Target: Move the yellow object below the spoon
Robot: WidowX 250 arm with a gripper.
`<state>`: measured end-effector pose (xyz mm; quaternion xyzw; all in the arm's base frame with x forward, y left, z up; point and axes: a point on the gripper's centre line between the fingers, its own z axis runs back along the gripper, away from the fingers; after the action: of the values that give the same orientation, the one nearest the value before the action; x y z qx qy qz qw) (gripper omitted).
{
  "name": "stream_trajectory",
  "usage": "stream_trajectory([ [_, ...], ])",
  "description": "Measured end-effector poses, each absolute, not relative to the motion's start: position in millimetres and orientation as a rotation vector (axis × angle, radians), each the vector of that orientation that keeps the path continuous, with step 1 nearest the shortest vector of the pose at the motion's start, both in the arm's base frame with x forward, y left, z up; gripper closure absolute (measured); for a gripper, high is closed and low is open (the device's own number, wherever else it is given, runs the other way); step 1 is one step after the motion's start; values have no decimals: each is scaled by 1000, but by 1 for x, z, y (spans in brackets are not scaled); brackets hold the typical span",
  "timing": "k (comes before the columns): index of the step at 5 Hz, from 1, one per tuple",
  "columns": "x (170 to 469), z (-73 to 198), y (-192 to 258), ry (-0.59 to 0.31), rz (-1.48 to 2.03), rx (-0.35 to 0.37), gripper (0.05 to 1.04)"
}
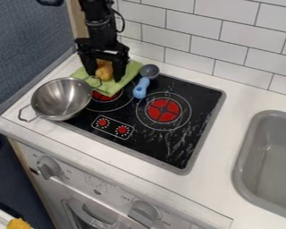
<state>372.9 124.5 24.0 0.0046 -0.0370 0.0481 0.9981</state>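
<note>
Over the upper-left corner of the stove (182, 150) as the camera sees it, my gripper (103, 77) hangs down with its two fingers set wide apart. The yellow object (103, 71) sits between them, on the green cloth (133, 69) that laps over that same corner of the stove. Whether either finger touches it, I cannot tell.

Condition of the object: rounded and lumpy, golden yellow, turning to a browner orange toward its upper part. That upper part lies in shade under my gripper, so its full outline cannot be made out.

Containers, item one: a round metal bowl (60, 99), silver and shiny, overlapping the left edge of the stove. It has a wire loop handle on its lower-left side and another wire piece at its upper right, near the cloth. Its interior shows smooth metal with pale reflections.

Item two: a grey sink (271, 156), to the right of the stove and apart from it, set into the white counter (229, 179). The portion in view shows smooth grey walls and floor.

The spoon (141, 88), with a blue handle and a dark grey round head, lies at the stove's upper edge, just right of the cloth, its handle pointing down toward the burners.
</note>
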Motion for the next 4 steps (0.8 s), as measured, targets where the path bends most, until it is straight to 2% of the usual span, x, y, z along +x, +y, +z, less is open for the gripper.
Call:
stream_trajectory([
  [1, 372, 19, 124, -60, 95, 7, 419],
  [2, 371, 20, 125, -56, 88, 7, 538],
  [3, 370, 45, 121, -109, 71, 7, 538],
  [4, 360, 98, 104, -242, 13, -11, 538],
])
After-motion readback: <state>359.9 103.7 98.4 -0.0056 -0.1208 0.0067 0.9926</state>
